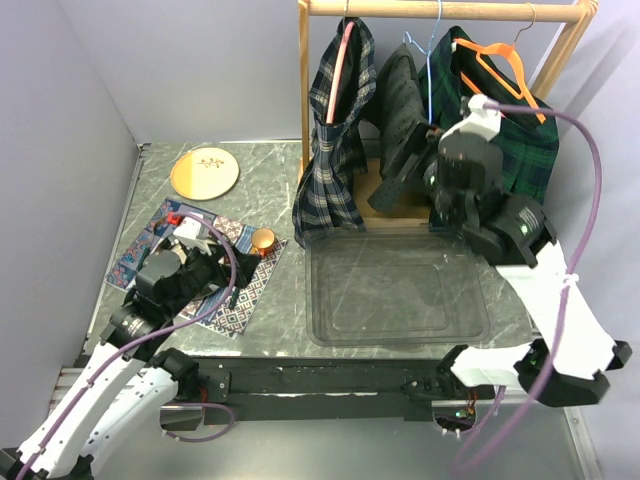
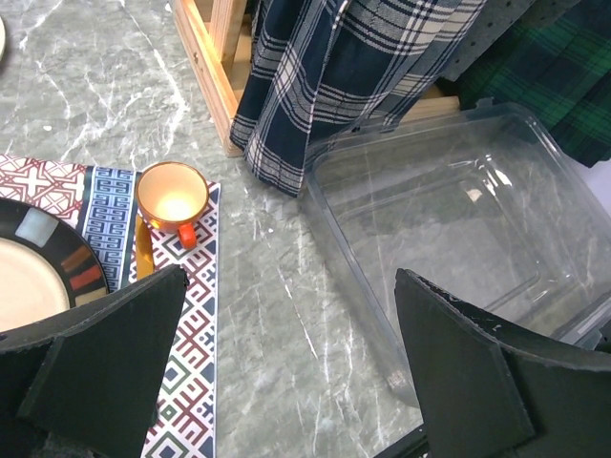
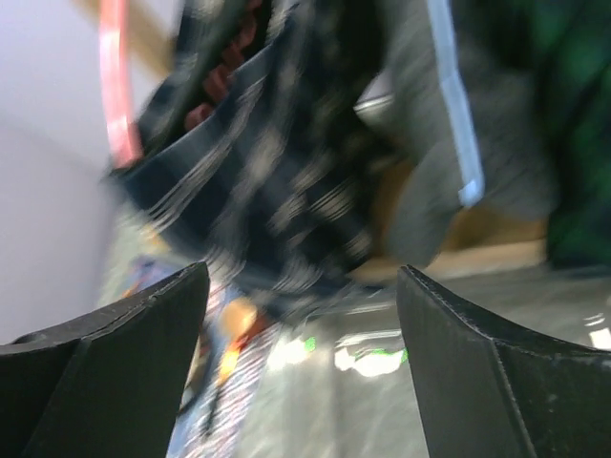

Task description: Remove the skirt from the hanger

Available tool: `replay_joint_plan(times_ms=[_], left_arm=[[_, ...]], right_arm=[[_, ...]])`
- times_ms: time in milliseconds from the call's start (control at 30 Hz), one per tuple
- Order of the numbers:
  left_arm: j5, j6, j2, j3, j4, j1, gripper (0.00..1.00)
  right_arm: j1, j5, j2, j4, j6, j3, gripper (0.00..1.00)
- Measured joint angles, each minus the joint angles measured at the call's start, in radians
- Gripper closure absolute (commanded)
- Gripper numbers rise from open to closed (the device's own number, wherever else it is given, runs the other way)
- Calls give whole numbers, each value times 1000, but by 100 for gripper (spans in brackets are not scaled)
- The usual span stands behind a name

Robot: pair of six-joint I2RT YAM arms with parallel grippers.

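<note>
Three garments hang on the wooden rack (image 1: 440, 10). A navy plaid skirt (image 1: 335, 140) is on a pink hanger (image 1: 345, 60) at the left. A dark grey garment (image 1: 400, 100) is on a blue hanger (image 1: 430, 70) in the middle. A green plaid skirt (image 1: 525, 150) is on an orange hanger (image 1: 500, 65) at the right. My right gripper (image 1: 395, 185) is raised in front of the grey garment, open and empty, pointing left. Its blurred wrist view shows the navy skirt (image 3: 277, 181) beyond the open gripper (image 3: 304, 315). My left gripper (image 1: 205, 265) is open and empty, well above the placemat.
A clear plastic bin (image 1: 400, 290) sits on the table below the rack and shows in the left wrist view (image 2: 535, 239). An orange cup (image 1: 263, 240) and a dark-rimmed plate (image 2: 38, 267) rest on a patterned placemat (image 1: 240, 300). A gold plate (image 1: 204, 172) lies at the back left.
</note>
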Motion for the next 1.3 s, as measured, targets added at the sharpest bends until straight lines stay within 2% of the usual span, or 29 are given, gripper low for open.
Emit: replay_joint_plan(times_ms=[100,200,267,533,733,1000,1167,1200,1233,1267,1300], left_arm=[[1,6,9,0,1,0,3],[4,8,16,0,2,0,3],[8,10,16,0,2,0,3],[26,11,10,0,16,0,3],[29,13,9,0,23,0,3],[39,13,9,0,23,0,3],[47,13,9,0,27,0,3],[47,13,9,0,29,0,3],[47,13,9,0,31,0,3],[47,13,9,0,32,0,3],[47,14,9,0,33,0,3]], right_arm=[[-108,-25,24,39,-83,0,18],[-188,-34,47,81,-170,10,27],[-217,-48,68,105,-214,28,33],[-340,-159,169,183,-301,53,47],[-376,-170,238,229,-328,53,52],[-425,-188,284,256,-343,38,53],[-431,-220,294,285,-362,24,70],[-431,-234,295,293,-367,20,78],[-433,-249,296,299,-374,17,94],[-433,-260,298,303,-385,16,100],[-434,-266,300,307,-396,18,100]])
